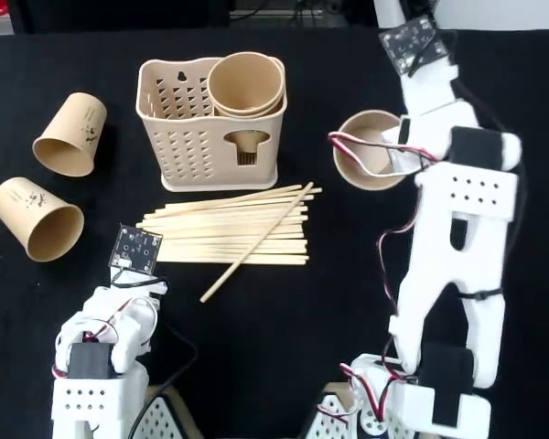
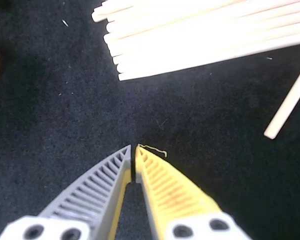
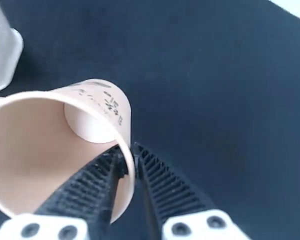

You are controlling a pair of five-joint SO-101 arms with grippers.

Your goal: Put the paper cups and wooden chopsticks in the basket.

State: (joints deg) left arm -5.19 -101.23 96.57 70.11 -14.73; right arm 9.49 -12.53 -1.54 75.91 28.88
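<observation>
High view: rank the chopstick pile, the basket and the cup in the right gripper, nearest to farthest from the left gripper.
1. Chopstick pile: mid-table, just ahead of the left gripper.
2. Basket: beyond the pile, toward the table's far side.
3. Cup: pinched at its rim by the right gripper, well off to the right.

black-clothed table [image 1: 284,347], with a beige basket [image 1: 183,137] upright toward the back, wooden chopsticks [image 1: 229,233] heaped just before it, and off left, on their sides, the farther cup [image 1: 70,133] and the nearer cup [image 1: 37,219].
</observation>
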